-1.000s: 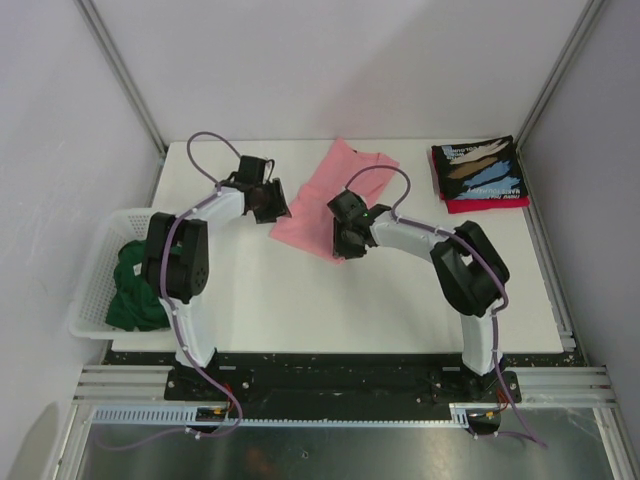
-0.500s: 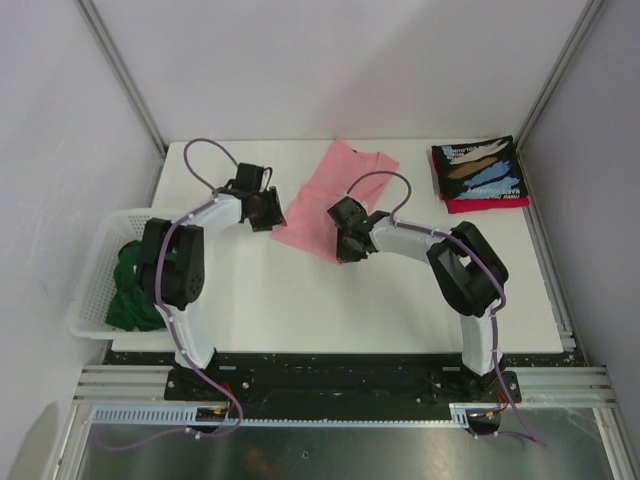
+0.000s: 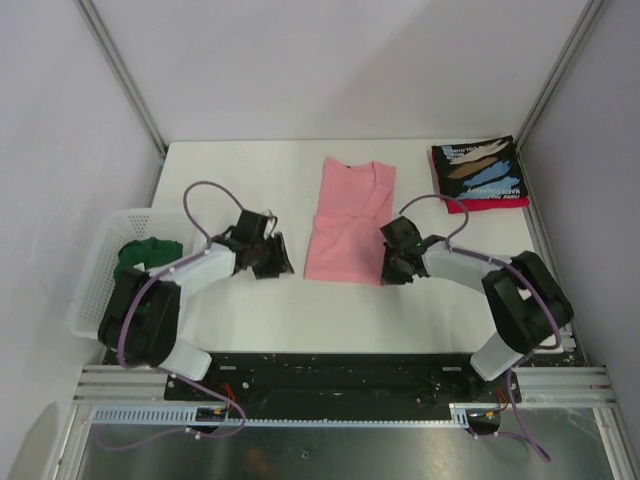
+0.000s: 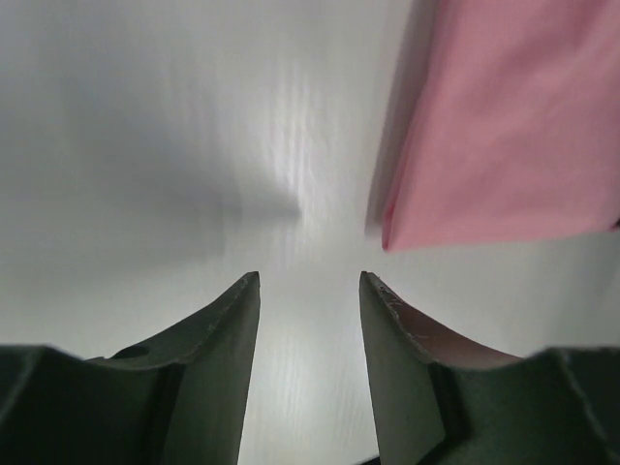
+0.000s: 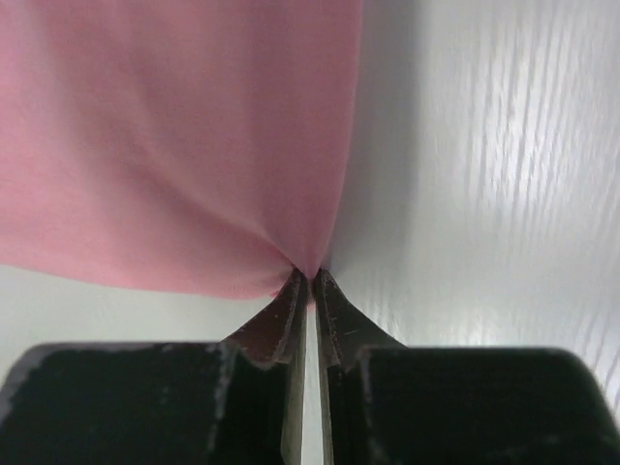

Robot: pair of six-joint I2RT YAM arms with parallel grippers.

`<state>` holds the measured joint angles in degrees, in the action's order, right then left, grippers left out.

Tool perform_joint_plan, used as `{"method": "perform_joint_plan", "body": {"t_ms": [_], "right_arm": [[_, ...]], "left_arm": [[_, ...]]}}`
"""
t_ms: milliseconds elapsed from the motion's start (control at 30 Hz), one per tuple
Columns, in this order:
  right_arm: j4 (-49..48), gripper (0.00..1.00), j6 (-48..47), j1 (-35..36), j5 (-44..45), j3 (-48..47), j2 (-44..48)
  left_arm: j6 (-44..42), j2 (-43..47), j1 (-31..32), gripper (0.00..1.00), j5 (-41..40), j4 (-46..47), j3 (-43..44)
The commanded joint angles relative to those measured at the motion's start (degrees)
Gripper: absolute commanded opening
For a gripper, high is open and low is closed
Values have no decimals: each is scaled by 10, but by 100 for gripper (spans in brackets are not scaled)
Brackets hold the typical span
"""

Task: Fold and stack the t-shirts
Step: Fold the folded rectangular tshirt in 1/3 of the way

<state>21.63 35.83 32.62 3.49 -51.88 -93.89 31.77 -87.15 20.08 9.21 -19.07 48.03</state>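
Pink t-shirt (image 3: 345,220) has swung square, neck at 12 o'clock. Right hand (image 5: 310,283) now pinched tight on its 5 o'clock corner; left hand (image 4: 310,291) half open, empty. Looks ready for folding.

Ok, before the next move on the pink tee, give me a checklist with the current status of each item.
1. Grip: right pincer shut on the near right corner of the pink t-shirt: ok.
2. Second grip: left pincer on the near left corner: not ok; it is open and the corner lies beyond its tips, untouched.
3. Lay: pink t-shirt flat with its sides folded in, collar at the far end: ok.
4. Stack: black t-shirt folded on the red t-shirt, far right corner: ok.
5. Remaining: green t-shirt in the basket, off the work area: ok.
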Motion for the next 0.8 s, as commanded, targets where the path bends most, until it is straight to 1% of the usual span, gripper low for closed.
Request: {"method": "perform_joint_plan", "body": {"t_ms": [0,167,400,500,633,767], "right_arm": [[29,10,9,-2,-36,78,52],[38,16,27,-5,-49,112,116],[46,29,39,-14,-49,115,187],[48,30,42,-15,-44,115,223],[53,28,52,-14,-36,113,251],[15,27,66,-3,-48,113,254]], "left_arm": [[45,74,52,51,28,46,-64],[64,102,88,50,26,53,-74],[60,72,100,45,30,69,-49],[37,41,100,42,25,72,7],[21,-36,100,32,38,73,97],[18,-120,99,25,48,72,178]]}}
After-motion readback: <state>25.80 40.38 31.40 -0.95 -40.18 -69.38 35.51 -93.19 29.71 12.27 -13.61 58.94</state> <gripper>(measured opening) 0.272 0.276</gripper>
